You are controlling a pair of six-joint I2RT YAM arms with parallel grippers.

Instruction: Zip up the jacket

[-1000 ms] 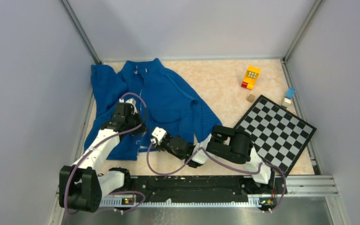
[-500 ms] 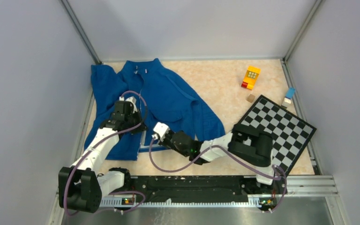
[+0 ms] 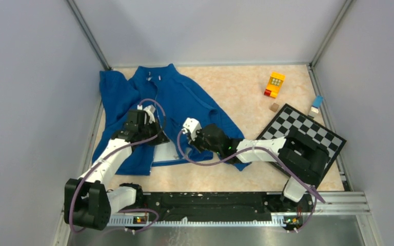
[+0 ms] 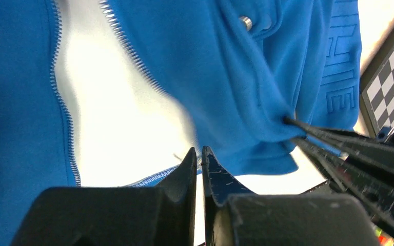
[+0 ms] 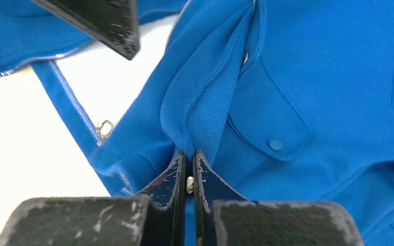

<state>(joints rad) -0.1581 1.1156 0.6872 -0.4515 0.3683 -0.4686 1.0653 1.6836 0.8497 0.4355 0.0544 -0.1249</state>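
The jacket lies spread on the tan table, collar toward the far wall, front unzipped at the lower part so that the pale lining shows between the two rows of zipper teeth.

The right gripper is over the jacket's lower front, its fingers pinching a raised fold of blue fabric beside the opening. Just beside that fold sits the patch pocket, its flap held down by a snap. What the pocket holds is hidden. A small metal ring lies at the jacket's hem edge.

The left gripper is over the jacket's other front panel, fingers drawn together in the air over the opening. No cloth is caught between them.

Right of the jacket, near its sleeve, lies a checkerboard. Well apart from the jacket to the right stand a yellow toy block, a small brown cube and a blue-and-white piece.
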